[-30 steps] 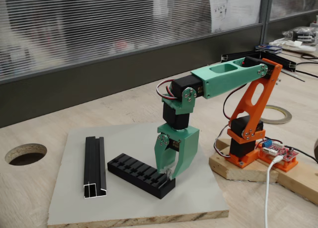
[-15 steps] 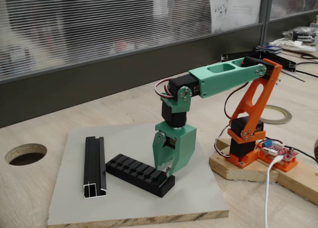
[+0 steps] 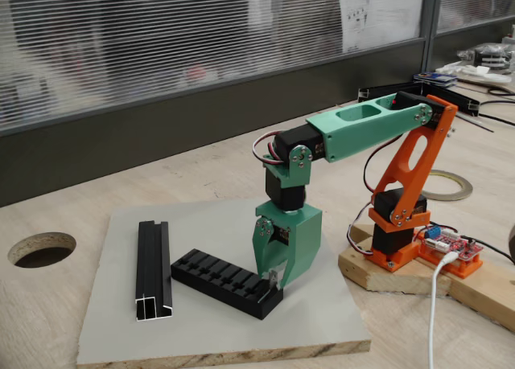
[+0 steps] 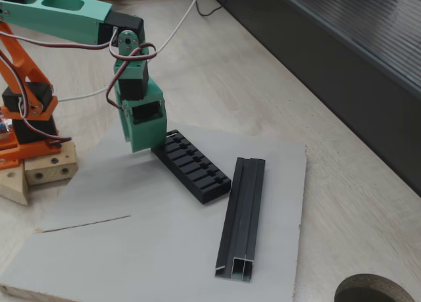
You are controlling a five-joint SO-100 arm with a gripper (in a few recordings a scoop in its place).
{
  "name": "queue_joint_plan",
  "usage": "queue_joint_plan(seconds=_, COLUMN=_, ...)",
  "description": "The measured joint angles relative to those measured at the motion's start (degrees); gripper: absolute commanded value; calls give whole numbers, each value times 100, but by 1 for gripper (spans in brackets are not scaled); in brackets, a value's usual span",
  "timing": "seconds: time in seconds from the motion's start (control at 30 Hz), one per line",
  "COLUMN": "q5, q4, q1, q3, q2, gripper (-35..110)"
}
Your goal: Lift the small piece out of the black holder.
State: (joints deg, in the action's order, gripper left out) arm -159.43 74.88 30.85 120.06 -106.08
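In a fixed view the green pincer (image 3: 273, 277) points down over the right end of the black holder (image 3: 228, 283), which lies on a grey board (image 3: 217, 341) on the bench (image 3: 48, 313); a small grey piece (image 3: 275, 277) shows at its tips, seemingly loose between part-open fingers, just above the end slot; a black channel profile (image 3: 153, 269) lies left of the holder. In another fixed view the pincer (image 4: 152, 146) hangs over the holder's (image 4: 196, 168) far end with its tips hidden; the channel profile (image 4: 242, 216) lies alongside.

The green robot gripper (image 4: 146, 146) hangs over one end of the long matte black slotted holder (image 4: 192, 166). A shiny black channel bar (image 4: 242, 216) lies beside it on the grey board (image 4: 131, 249).
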Motion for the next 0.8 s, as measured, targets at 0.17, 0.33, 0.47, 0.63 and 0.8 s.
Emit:
queue_joint_plan(seconds=0.17, q5=35, q4=0, q1=-9, q3=0, q2=0, gripper=26)
queue_joint_plan(seconds=0.33, q5=492, q4=0, q1=-9, q3=0, q2=0, gripper=26)
queue_joint_plan(seconds=0.47, q5=580, q4=0, q1=-9, q3=0, q2=0, gripper=26)
queue_joint_plan(seconds=0.63, q5=606, q4=-35, q1=-9, q3=0, q2=0, gripper=26)
queue_joint_plan(seconds=0.8, q5=606, q4=-35, q1=-26, q3=0, q2=0, gripper=26)
